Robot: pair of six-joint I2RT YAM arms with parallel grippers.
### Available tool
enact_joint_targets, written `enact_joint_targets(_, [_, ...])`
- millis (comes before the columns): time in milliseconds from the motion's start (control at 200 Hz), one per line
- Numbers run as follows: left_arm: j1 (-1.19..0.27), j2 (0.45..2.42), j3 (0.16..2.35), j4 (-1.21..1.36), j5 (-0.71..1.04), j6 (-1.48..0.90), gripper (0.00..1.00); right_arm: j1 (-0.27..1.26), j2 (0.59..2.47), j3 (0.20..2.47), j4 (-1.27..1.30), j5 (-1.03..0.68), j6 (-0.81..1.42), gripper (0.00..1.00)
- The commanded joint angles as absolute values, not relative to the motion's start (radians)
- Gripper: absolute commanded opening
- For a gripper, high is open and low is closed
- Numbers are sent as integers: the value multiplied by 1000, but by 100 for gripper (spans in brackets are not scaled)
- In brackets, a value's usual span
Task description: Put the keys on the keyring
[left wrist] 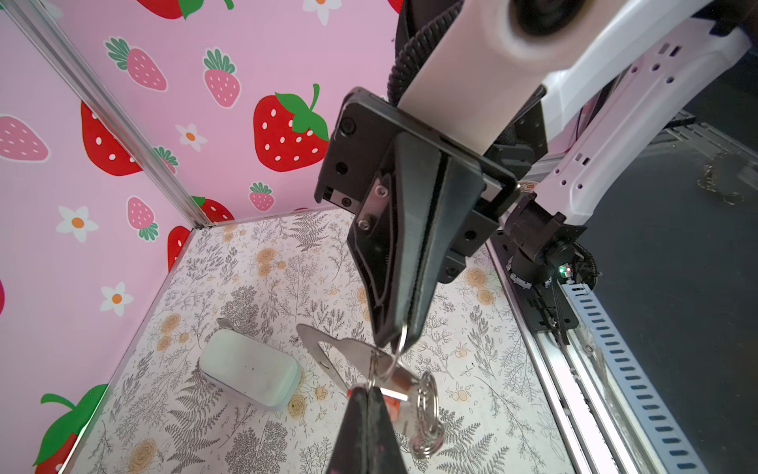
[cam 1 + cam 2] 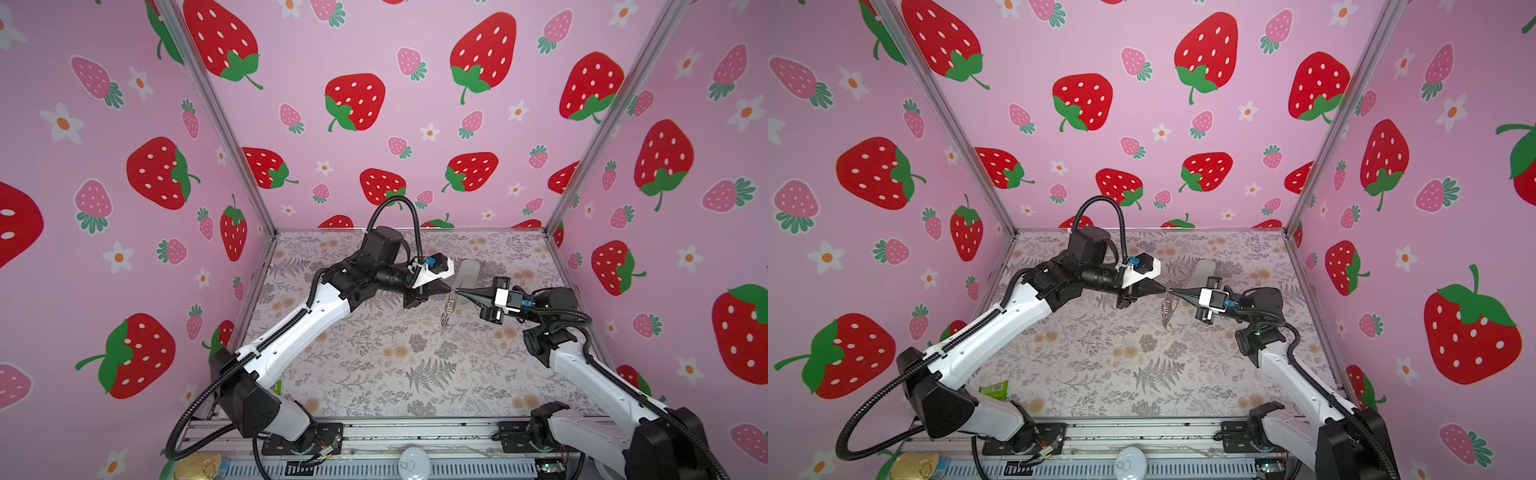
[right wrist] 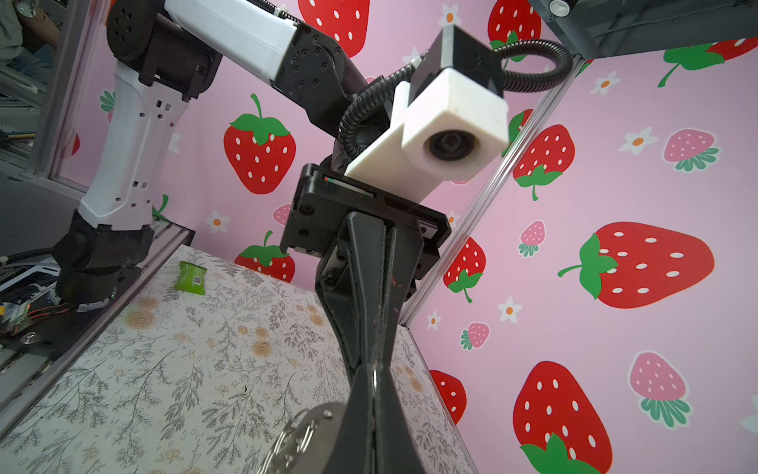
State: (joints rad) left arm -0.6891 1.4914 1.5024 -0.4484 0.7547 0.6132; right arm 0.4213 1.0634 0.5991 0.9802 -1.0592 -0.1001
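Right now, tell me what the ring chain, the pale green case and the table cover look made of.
Ring chain: metal, polished silver, bright glints. Pale green case: probably plastic or silicone, matte, soft rounded edges. Table cover: printed paper or vinyl, hard to tell; flat floral pattern, no sheen.

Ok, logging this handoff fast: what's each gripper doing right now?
Left gripper: closed, apparently on the keys.
Right gripper: closed on a ring of the keyring.

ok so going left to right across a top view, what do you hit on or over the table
green crinkled plastic packet → left arm's black fingers → hanging chain of silver metal rings → right arm's black fingers; pale green oblong case skipped, it overlaps the right fingers
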Motion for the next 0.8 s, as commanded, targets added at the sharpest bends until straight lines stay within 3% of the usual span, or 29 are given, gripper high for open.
enact_joint_targets(0, [-686, 1508, 1542, -481, 788, 638, 0, 419, 1051, 605, 1035, -1062, -101, 0])
enact_joint_targets(795, [-730, 1567, 1588, -493, 844, 622, 0, 422, 1075, 599, 1173, -1061, -5, 0])
